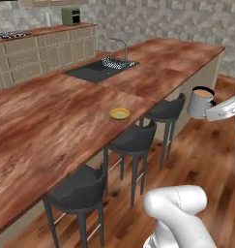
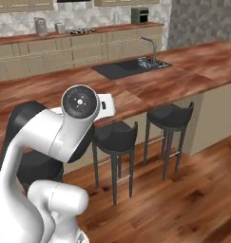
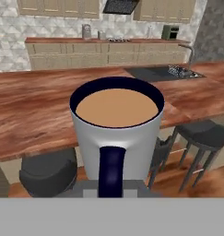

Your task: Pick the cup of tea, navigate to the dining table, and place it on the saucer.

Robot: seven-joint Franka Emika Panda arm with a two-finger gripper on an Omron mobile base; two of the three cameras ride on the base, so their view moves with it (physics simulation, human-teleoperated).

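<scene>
Right now the end effector (image 1: pixel 209 107) is clamped on the cup of tea (image 1: pixel 200 102), gripping it at the dark handle side, and the cup hangs upright in the air above the wooden floor (image 1: pixel 206 155), off the edge of the dining table (image 1: pixel 51 111) and well apart from the saucer (image 1: pixel 120 114). Light brown liquid shows level inside the cup, seen close up in the hand view (image 3: pixel 117 133) with the handle facing the camera. The saucer lies near the table's front edge, bare, with the dark sink (image 1: pixel 99 69) and its faucet (image 1: pixel 124 51) farther back on the same top. Three dark stools (image 1: pixel 133 140) stand tucked along the table's edge below the saucer; the cup hangs beyond the farthest stool from the saucer. Behind the table, beige cabinets (image 1: pixel 41 53) line the wall, with a green toaster (image 1: pixel 70 16) on their top.
</scene>
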